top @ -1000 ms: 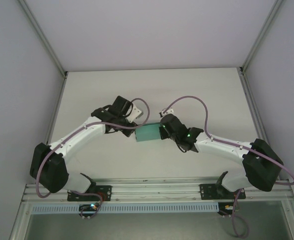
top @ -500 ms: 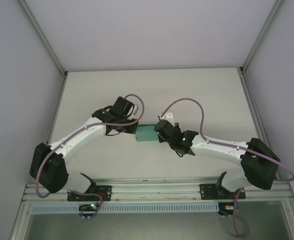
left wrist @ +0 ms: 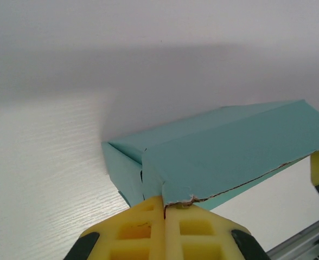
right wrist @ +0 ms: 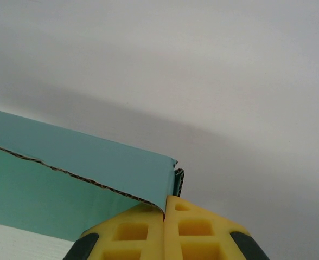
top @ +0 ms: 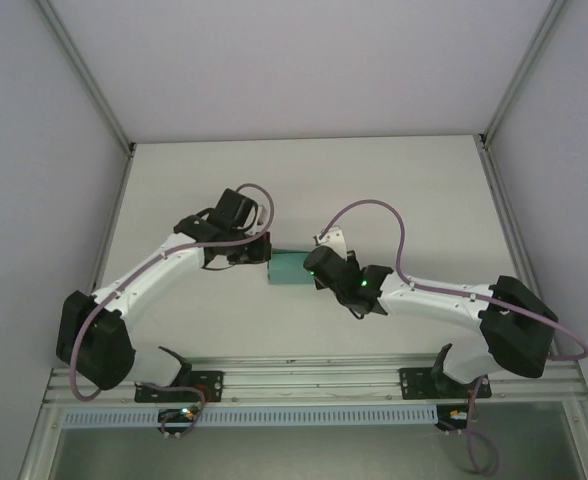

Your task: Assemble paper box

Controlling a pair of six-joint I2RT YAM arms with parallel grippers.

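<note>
Right gripper (top: 314, 268) sits slightly lower in the frame than a second ago, still at the paper box (top: 288, 268) at frame centre. It and left gripper (top: 263, 257) pinch opposite box ends. Step, likely: squaring walls. Next: tuck end flap

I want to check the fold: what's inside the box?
At the box end near the left fingers, a teal flap shows; deeper inside is hidden by its walls.
</note>
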